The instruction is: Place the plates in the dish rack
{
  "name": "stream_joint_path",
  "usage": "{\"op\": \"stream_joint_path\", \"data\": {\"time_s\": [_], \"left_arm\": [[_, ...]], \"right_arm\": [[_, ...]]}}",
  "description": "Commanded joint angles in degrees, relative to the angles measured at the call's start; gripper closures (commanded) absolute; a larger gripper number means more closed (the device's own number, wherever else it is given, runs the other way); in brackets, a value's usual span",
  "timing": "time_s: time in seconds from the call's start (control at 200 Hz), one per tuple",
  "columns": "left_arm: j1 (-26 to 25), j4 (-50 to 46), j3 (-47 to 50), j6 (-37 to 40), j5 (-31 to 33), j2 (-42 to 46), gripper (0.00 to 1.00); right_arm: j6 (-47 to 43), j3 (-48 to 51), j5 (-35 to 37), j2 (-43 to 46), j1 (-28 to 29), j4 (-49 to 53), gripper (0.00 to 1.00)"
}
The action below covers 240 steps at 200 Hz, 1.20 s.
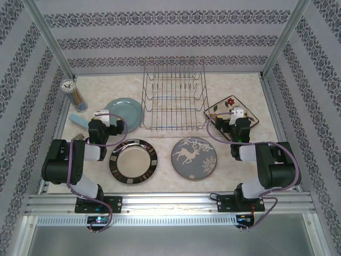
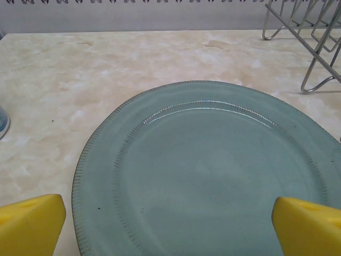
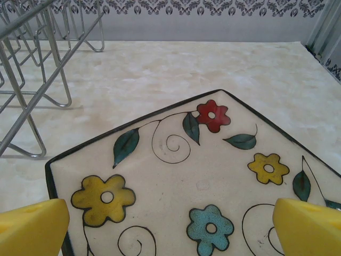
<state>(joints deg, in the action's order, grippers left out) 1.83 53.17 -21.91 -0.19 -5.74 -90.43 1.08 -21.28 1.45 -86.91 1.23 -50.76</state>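
L tool (image 1: 106, 114) at approx 10 o'clock, pointing twd 12, jaws spread wide, empty; yellow pads (image 2: 32, 224) far apart. R tool (image 1: 237, 113) at approx 2 o'clock, likewise wide, empty. Elbows folded outward, forearms angled inward.

Top camera high at 6 o'clock, looking down toward 12 o'clock, wrist cameras low and close — left over light-blue plate (image 2: 208, 176), right over floral plate (image 3: 202, 181), all three catching the dish rack (image 1: 174, 98).

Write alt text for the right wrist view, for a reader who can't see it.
A square cream floral plate with a dark border lies flat on the pale marbled table, below the open right gripper, whose yellow fingertips fill the bottom corners. The wire dish rack stands at upper left, apart from the plate.
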Motion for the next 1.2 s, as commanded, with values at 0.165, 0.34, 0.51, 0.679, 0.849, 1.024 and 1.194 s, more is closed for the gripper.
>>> {"op": "stream_joint_path", "data": {"time_s": [0.165,0.34,0.51,0.679,0.849,1.024,1.194], "left_arm": [[-0.37,-0.08,-0.75,0.14,0.38,-0.62,0.00],[-0.42,0.01,-0.76,0.19,0.38,-0.62,0.00],[-0.41,0.18,-0.68,0.18,0.45,-0.62,0.00],[-0.42,0.16,-0.68,0.18,0.40,-0.62,0.00],[-0.42,0.17,-0.68,0.17,0.38,-0.63,0.00],[-0.41,0.42,-0.51,-0.17,1.10,-0.62,0.00],[-0.42,0.45,-0.50,-0.17,1.08,-0.62,0.00]], "right_arm": [[0.23,-1.05,-0.67,0.16,-0.54,-0.30,0.02],[0.23,-1.05,-0.70,0.15,-0.58,-0.30,0.02],[0.22,-1.05,-0.69,0.13,-0.53,-0.30,0.02],[0.23,-1.05,-0.66,0.16,-0.53,-0.30,0.02],[0.12,-0.92,-0.68,0.16,-0.53,-0.32,0.02],[0.24,-0.96,-0.67,0.15,-0.53,-0.38,0.02],[0.67,-0.88,-1.54,0.25,-1.03,-0.47,0.02]]}}
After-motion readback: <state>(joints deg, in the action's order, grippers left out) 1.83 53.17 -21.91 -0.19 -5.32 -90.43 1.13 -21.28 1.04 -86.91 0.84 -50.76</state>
